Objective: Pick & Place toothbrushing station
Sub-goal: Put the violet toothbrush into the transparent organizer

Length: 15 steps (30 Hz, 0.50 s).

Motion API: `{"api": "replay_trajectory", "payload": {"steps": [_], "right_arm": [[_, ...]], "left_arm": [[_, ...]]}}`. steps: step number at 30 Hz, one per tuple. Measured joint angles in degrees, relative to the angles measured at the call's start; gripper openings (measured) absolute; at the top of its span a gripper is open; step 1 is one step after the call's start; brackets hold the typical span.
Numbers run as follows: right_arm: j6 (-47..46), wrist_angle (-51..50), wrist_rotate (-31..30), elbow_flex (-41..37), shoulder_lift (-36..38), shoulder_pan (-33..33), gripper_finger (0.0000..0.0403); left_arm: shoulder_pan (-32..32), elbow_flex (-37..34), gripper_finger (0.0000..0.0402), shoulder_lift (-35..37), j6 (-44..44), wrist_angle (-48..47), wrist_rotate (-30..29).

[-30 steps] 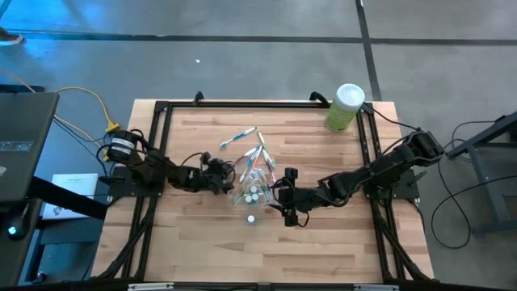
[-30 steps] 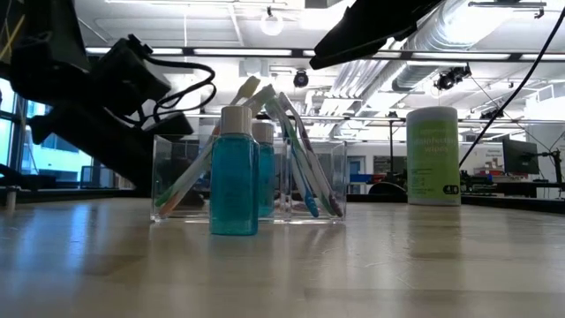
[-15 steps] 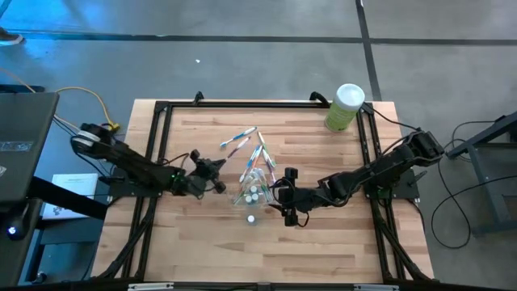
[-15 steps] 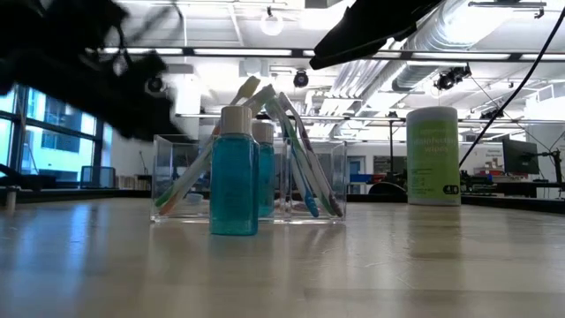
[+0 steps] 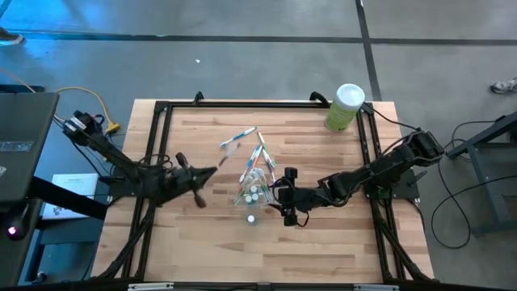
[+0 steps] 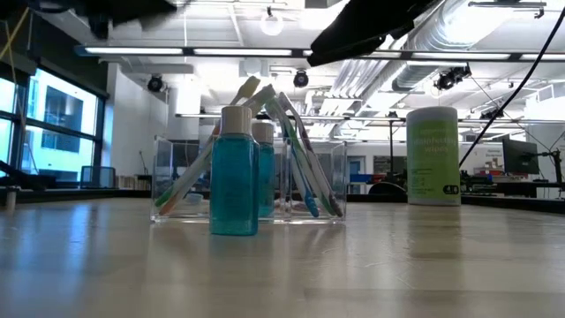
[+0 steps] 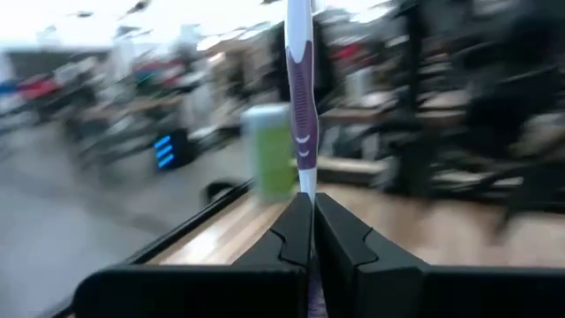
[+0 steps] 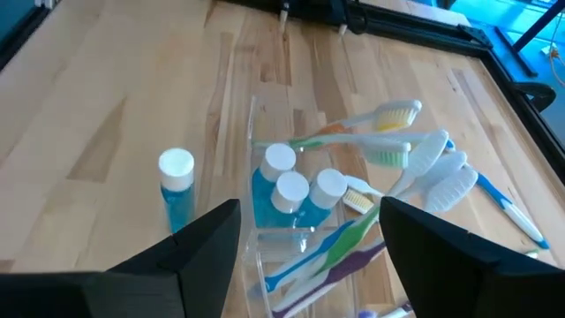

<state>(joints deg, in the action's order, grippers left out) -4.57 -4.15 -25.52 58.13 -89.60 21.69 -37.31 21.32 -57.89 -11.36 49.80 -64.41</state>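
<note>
1. The clear holder [image 8: 300, 231] stands at the centre of the high view on the wooden bench [image 5: 323, 242]. In the right wrist view it holds three small blue bottles with white caps [image 8: 291, 190] in one compartment, with toothbrushes [image 8: 353, 243] leaning out of the part beside them.
2. A fourth blue white-capped bottle [image 8: 177, 185] stands upright on the bench, just beside the holder and apart from it; in the high view it sits just below the holder [image 5: 251, 218].
3. In the right wrist view about seven toothbrushes rest in or on the holder, heads fanned towards the right of the frame; the exact count is hard to tell where they overlap.
4. One more toothbrush lies loose on the bench above the holder in the high view.
5. The left claw [image 7: 311, 231], left of centre in the high view, is pressed together on a purple-and-white toothbrush [image 7: 302, 115], which stands up from its fingers.
6. The right claw [image 8: 309, 230] is spread wide, hovering just right of the holder and gripping nothing.
7. One tall green canister [image 5: 345, 107] with a white lid stands at the upper right of the bench.
</note>
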Motion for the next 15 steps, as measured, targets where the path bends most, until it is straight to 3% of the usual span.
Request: {"api": "replay_trajectory", "payload": {"steps": [5, 10, 15], "right_arm": [[0.08, 0.91, 0.11, 0.0, 0.0, 0.0, 0.0263], [0.08, 2.31, 0.27, 0.0, 0.0, 0.0, 0.0263], [0.08, 2.82, 0.4, 0.0, 0.0, 0.0, 0.0263]], "left_arm": [[-3.51, 1.12, 0.0002, -0.02, -4.73, 3.08, 10.15], [-6.61, 4.23, 0.0002, -1.22, -8.63, -1.01, 11.74], [-9.13, 10.81, 0.0002, -7.15, -17.71, -10.28, 11.73]]}}
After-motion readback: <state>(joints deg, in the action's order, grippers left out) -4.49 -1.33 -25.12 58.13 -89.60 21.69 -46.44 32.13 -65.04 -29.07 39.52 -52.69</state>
